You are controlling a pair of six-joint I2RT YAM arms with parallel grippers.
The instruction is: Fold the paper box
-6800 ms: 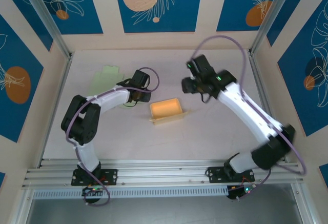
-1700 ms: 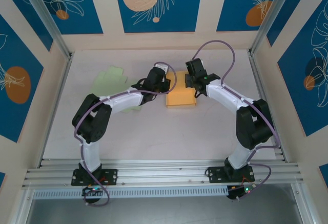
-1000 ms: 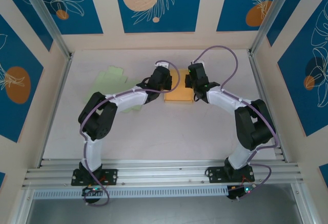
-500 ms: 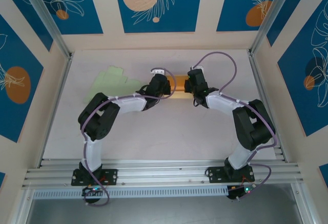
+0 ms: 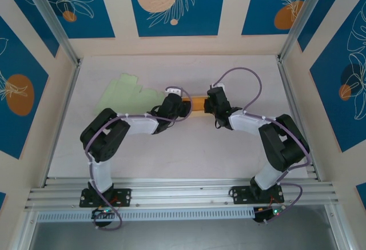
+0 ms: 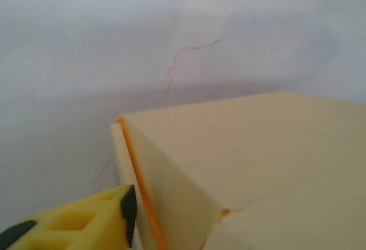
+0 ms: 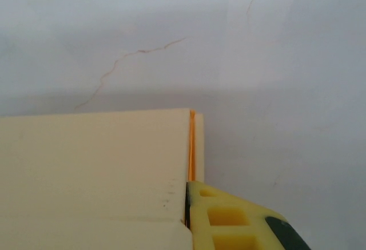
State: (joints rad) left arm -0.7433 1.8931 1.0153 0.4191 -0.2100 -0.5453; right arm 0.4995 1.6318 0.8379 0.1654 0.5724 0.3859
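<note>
The paper box (image 5: 198,102) has dropped low and tipped between the pincers. The right pincer (image 5: 207,104) pinches its end. Whether the left pincer (image 5: 185,106) grips, I cannot tell. Maybe the folding is almost done.

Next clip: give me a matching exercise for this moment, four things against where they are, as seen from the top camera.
Things:
1. box
2. sheet
3. left gripper
4. right gripper

Places:
A. at the box's right end
B. green, lying flat at the far left
C. between the two grippers
D. at the box's left end

Pairs: 1-C, 2-B, 3-D, 4-A
</note>
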